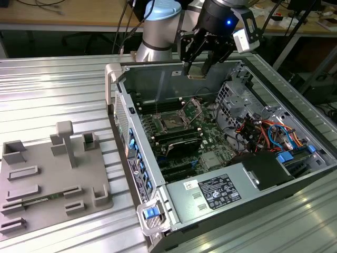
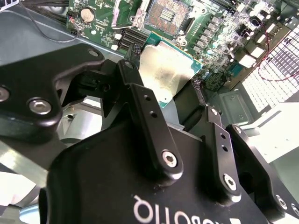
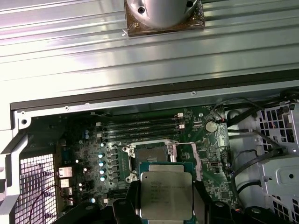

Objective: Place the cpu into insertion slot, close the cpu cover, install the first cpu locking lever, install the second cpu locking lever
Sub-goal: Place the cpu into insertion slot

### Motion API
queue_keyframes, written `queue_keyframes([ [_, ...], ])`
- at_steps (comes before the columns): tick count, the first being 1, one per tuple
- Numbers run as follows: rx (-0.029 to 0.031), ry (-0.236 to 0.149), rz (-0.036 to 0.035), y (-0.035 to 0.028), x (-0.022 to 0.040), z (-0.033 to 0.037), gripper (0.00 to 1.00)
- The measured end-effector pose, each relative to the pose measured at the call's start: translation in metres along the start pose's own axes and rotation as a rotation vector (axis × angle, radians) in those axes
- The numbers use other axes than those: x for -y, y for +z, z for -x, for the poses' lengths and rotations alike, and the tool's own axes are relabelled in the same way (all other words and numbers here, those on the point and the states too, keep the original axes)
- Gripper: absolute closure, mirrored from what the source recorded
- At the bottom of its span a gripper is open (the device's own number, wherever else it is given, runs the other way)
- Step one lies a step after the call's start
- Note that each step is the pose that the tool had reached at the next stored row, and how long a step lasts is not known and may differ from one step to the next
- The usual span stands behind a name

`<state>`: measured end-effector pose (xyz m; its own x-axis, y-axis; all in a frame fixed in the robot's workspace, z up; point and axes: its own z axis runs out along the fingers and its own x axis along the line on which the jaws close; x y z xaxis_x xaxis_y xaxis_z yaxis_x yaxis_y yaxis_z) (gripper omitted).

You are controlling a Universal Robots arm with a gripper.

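My gripper [image 1: 199,66] hangs above the back of the open computer case [image 1: 122,113], shut on the cpu [image 1: 197,72]. In both wrist views the cpu [image 3: 166,195] [image 2: 163,70] is a flat silver-grey square clamped by its edges between the black fingers [image 2: 142,100]. Below it on the green board lies the insertion slot [image 1: 170,123] [image 3: 148,157] [image 2: 168,16], dark, bare and apart from the chip. The cpu cover [image 1: 192,108] [image 3: 190,161] stands swung up beside the slot.
Long black memory slots [image 3: 140,127] run along the board. A grey box with a white label [image 1: 218,191] fills the case's near end, and a drive cage [image 1: 247,100] with coloured cables [image 1: 274,134] stands at the exterior view's right. A grey fixture plate [image 1: 52,179] lies on the ribbed metal table [image 1: 63,89].
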<state>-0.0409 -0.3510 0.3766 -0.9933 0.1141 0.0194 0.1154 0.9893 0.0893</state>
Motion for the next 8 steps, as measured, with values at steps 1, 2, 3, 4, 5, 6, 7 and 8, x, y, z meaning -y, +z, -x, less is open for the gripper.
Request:
queue_keyframes([
  [1,0.0004,0.004,0.0000,0.0000,0.0000,0.0000,0.45],
  [2,0.0009,0.010,0.0002,0.0000,0.0000,0.0000,0.45],
  [3,0.0022,0.024,0.0004,0.0001,0.0000,0.0000,0.45],
  [4,0.0035,0.038,0.0007,0.0001,0.0000,0.0000,0.45],
  [5,0.0043,0.047,0.0009,0.0002,0.0000,0.0000,0.45],
  [6,0.0051,0.056,0.0011,0.0002,0.0000,0.0000,0.45],
  [7,0.0065,0.072,0.0014,0.0003,0.0000,0.0000,0.45],
  [8,0.0080,0.089,0.0017,0.0003,0.0000,0.0000,0.45],
])
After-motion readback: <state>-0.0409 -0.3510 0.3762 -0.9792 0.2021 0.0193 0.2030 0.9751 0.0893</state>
